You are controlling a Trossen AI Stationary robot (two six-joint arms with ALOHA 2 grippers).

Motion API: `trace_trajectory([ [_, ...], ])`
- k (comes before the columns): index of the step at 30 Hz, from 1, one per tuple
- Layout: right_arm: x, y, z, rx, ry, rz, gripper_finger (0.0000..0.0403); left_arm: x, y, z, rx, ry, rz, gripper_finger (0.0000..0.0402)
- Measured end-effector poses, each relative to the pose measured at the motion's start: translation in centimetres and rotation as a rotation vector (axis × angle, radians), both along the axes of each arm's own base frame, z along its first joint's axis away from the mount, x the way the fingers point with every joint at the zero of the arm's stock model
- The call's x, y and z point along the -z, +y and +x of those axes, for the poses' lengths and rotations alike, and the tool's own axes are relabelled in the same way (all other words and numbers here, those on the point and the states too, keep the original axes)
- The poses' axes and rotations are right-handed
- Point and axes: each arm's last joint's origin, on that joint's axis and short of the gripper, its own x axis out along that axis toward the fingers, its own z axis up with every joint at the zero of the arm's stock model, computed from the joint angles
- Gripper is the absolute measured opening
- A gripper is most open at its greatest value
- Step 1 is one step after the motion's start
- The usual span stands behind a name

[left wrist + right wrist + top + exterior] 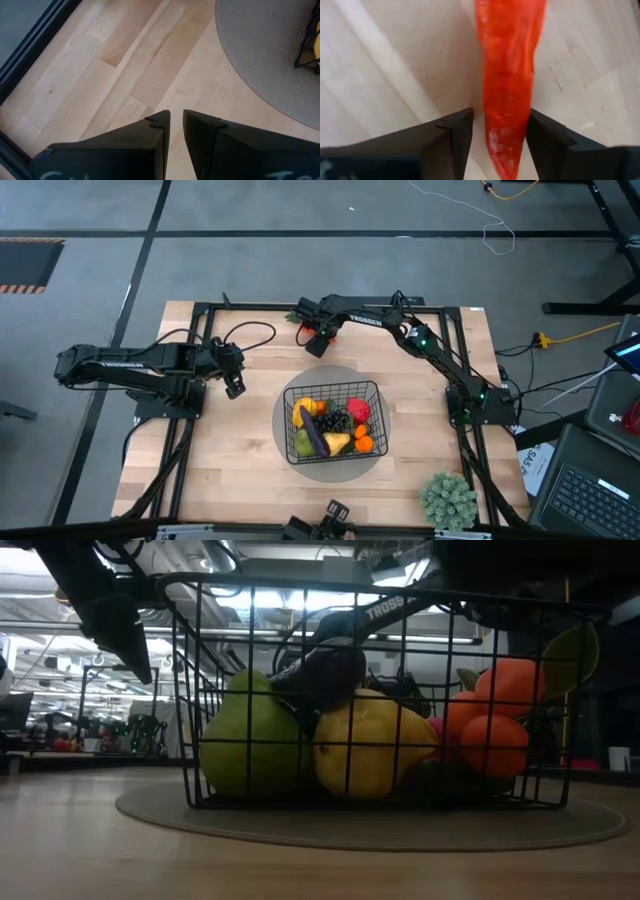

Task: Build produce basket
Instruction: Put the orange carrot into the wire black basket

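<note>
The black wire basket [333, 393] stands on a grey round mat [300, 470] at mid-table and holds several toy fruits and vegetables: a green pear-like fruit [250, 735], a yellow fruit [370, 745], tangerines [495, 735] and a purple eggplant [316, 438]. An orange carrot [507, 75] lies on the wood near the table's far edge. My right gripper [499, 135] is open, low over the carrot, with one finger on each side of its narrow end. My left gripper [233, 386] hangs shut and empty left of the basket. My right gripper comes down on the carrot's narrow end [507, 145] from above, its fingers lying along the carrot's two sides. One finger [545, 140] looks to be against the carrot, and a thin gap shows at the other. I cannot tell whether it touches.
A bushy pale-green plant [447, 500] stands at the table's near right corner. Bare wood [125, 75] lies between my left gripper and the mat. Black frame rails [200, 315] and cables run along the table's far and side edges.
</note>
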Motion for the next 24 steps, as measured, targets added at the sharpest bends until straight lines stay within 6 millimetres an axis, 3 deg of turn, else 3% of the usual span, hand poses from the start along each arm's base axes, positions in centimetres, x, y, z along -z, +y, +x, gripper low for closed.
trace_trajectory([
  [9, -0.3, -0.2, 0.3, -0.194, 0.018, -0.028, 0.0151, 0.0, 0.0, 0.0, -0.001, 0.000, 0.000, 0.0041],
  [17, -1.8, -0.7, 1.0, -0.166, -0.052, -0.073, 0.0145, 0.0, 0.0, 0.0, 0.000, 0.000, 0.000, 0.0041],
  [20, -1.8, -0.5, 1.0, -0.171, -0.075, -0.036, 0.0117, 0.0, 0.0, 0.0, 0.000, 0.000, 0.000, 0.0041],
  [24, -1.8, -0.2, 1.2, -0.180, -0.106, 0.014, 0.0047, 0.0, 0.0, 0.0, 0.000, 0.000, 0.000, 0.0041],
])
